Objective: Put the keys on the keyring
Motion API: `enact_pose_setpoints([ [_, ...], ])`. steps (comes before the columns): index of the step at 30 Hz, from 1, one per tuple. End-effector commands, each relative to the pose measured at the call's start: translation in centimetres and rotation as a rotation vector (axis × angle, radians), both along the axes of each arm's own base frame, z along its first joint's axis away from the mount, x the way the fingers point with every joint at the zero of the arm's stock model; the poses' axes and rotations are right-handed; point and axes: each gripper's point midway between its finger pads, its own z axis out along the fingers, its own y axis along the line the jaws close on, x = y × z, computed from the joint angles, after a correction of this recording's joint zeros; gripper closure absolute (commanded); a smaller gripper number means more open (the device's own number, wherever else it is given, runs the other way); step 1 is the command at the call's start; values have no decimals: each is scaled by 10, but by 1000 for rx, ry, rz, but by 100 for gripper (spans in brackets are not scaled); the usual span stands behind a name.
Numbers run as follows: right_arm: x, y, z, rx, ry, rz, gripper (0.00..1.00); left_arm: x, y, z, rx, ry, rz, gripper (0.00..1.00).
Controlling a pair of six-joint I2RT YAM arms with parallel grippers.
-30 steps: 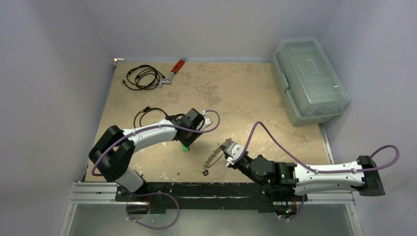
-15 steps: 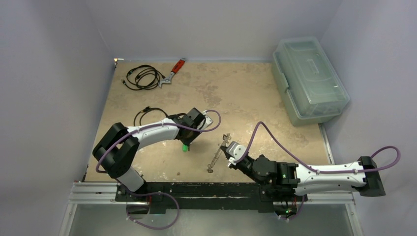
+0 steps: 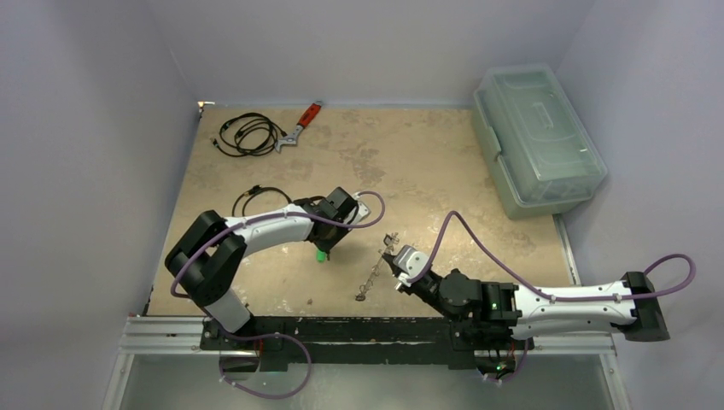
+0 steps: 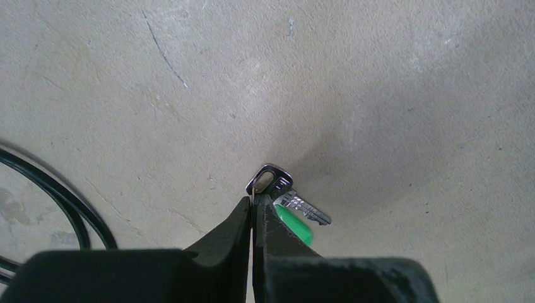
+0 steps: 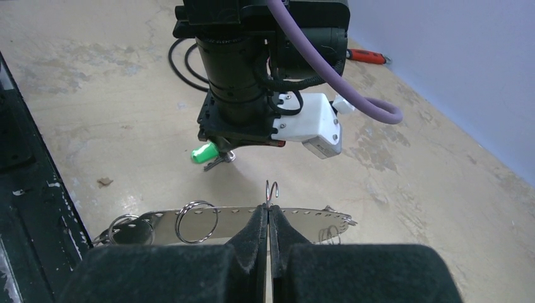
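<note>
– Right gripper [image 5: 269,214], nearest the arm bases, is clamped on the keyring [image 5: 309,218], toward the far end of its thin grey band.

– Why grip it there?

– My guess is clearance. This hold seems to keep the loop level and off the table [image 3: 410,162]. Its small split rings [image 5: 197,221] hang free on the side toward the other arm, so the fingers don't block the way on.

– And the other arm?

– Left gripper [image 4: 254,205], just beyond, is pinched tight on the green key [image 4: 295,222], low over the table. Whether the key rests on the surface I cannot tell. The tips catch only the edge of its metal loop [image 4: 271,167], and the blade and green tag stick out to one side.

– That's a thin hold.

– Probably deliberate, since the loop's opening is left uncovered for threading. It looks liable to twist or slip, though.

– Are key and ring touching?

– No, they're near but apart, so nothing is threaded yet. I can't pick out a blue or dark key.

– What's farther back?

– A black cable [image 3: 254,198] lies behind the left arm. Coiled cables [image 3: 248,134] and a red-handled wrench [image 3: 303,124] sit by the far wall, and a clear lidded bin [image 3: 538,141] sits far right, all well apart from the work.
</note>
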Motion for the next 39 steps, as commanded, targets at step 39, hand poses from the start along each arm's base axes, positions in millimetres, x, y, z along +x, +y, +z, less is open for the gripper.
enact_pose_setpoints([
  [39,-48,62,33,-51,-174,416,100,-115,-44,207,-631,-755,-1174,100],
])
